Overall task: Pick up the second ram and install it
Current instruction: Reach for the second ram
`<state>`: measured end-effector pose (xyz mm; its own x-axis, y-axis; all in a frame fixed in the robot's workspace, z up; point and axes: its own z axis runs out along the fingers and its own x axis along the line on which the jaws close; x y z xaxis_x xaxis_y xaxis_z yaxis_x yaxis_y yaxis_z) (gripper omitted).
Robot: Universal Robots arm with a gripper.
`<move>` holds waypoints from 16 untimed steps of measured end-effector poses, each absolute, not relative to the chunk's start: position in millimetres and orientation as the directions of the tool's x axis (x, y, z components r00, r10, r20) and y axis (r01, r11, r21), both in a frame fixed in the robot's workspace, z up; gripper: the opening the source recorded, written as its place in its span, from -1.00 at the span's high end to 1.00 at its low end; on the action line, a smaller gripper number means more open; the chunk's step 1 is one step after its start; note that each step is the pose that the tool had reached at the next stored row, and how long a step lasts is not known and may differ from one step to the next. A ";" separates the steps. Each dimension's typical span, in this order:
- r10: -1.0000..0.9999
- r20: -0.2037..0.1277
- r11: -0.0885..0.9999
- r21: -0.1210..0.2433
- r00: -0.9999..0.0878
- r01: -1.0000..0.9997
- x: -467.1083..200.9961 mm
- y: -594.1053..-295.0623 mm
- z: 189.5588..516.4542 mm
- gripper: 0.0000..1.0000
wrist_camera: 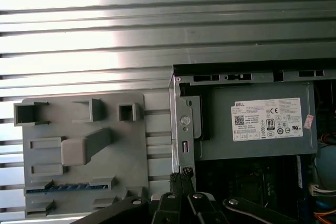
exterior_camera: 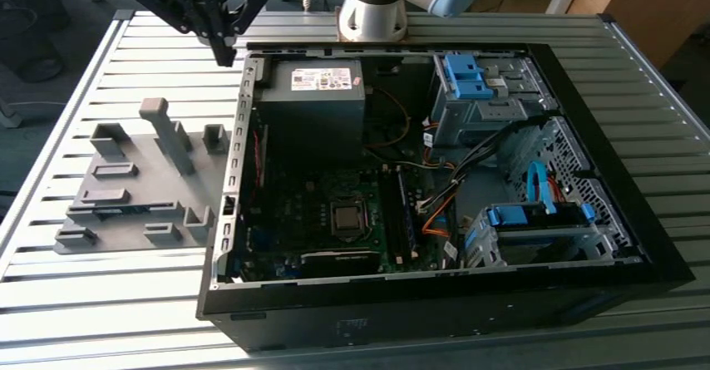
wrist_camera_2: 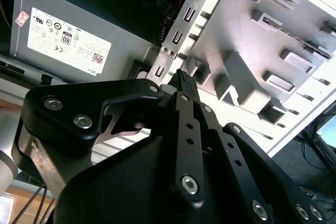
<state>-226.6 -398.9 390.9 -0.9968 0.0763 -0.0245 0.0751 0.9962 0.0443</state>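
Second ram (wrist_camera: pixel 68 187) stands on edge in a slot of the grey fixture (exterior_camera: pixel 142 194), which lies on the exterior view's left of the open computer case (exterior_camera: pixel 444 320). The gripper (exterior_camera: pixel 226 54), jaws pressed together on nothing, hangs above the case's far corner, well apart from the ram.

One slatted tabletop (exterior_camera: pixel 111 320) carries one open computer case (exterior_camera: pixel 444 303) with one power supply (exterior_camera: pixel 316 96) and two blue drive brackets (exterior_camera: pixel 466 75) (exterior_camera: pixel 533 214), one grey fixture plate (exterior_camera: pixel 133 179) and one ram stick (wrist_camera: pixel 68 187).
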 end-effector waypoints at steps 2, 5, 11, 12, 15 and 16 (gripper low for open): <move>0.076 -0.024 0.996 0.044 -0.997 0.075 -228.5 -398.9 390.9 0.79; 0.076 -0.024 0.996 0.044 -0.997 0.075 -231.3 -398.9 390.9 0.79; 0.076 -0.024 0.996 0.044 -0.997 0.075 -233.9 -398.9 390.9 0.79; 0.076 -0.024 0.996 0.044 -0.997 0.075 -234.3 -398.9 390.9 0.79; 0.076 -0.024 0.996 0.044 -0.997 0.075 -235.3 -398.9 390.8 0.79; 0.076 -0.024 0.996 0.044 -0.997 0.075 -235.6 -398.9 390.9 0.79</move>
